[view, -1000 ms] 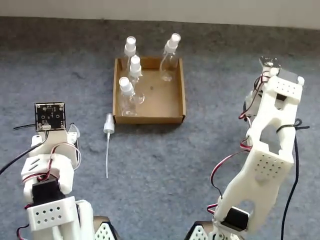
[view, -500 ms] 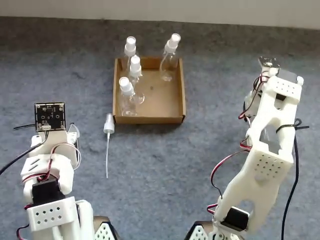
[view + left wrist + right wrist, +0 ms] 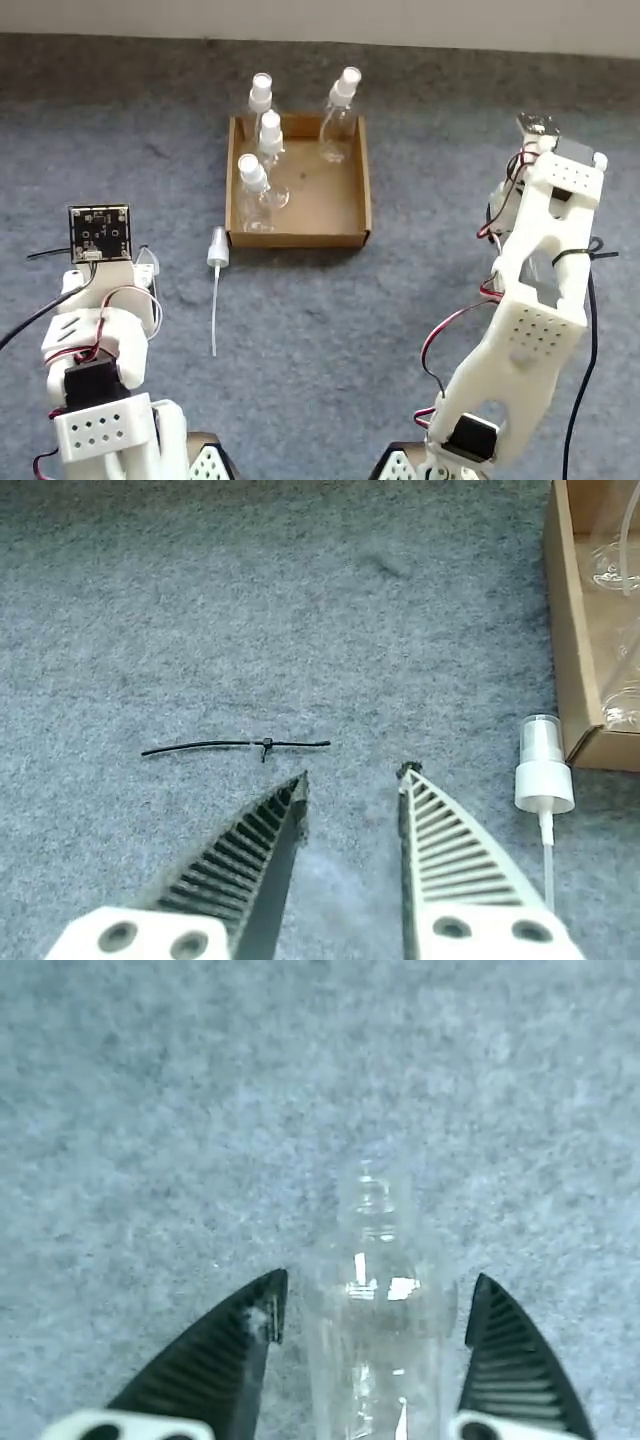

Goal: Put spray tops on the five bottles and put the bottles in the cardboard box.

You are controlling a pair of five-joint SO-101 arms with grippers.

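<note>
Left fingers part-spread above the desk, holding nothing; a loose spray top lies just beside the cardboard box. Four capped bottles stand inside. Right fingers part-spread, flanking an uncapped bottle, not clamped.

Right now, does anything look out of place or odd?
A stray black cable tie lies on the carpet by the left tool, part of no step. One spray top lies flat outside the box; the bottle at the right tool is uncapped.
</note>
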